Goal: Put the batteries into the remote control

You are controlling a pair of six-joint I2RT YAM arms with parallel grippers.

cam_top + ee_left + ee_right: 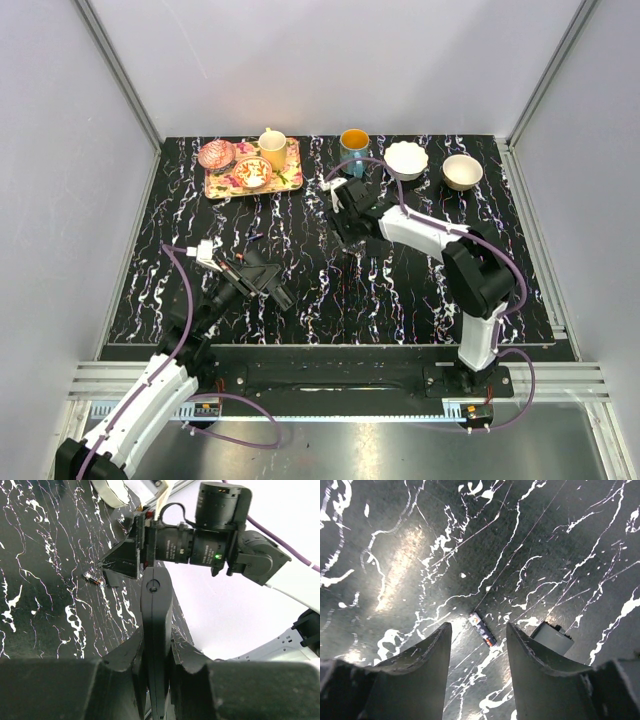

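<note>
Black marbled table (395, 540) carries the battery (483, 629) between my right gripper's (478, 627) wide jaws; I'd lower centred, jaws crossing its length, then close gently. My left gripper (156, 652) grips the remote (156, 600).

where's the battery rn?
Right wrist view: battery lies on the table under the open right end effector, left of a grey rectangular piece.

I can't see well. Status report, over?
Left claw shut on remote. Right claw open above battery on table. Nothing in the way.
</note>
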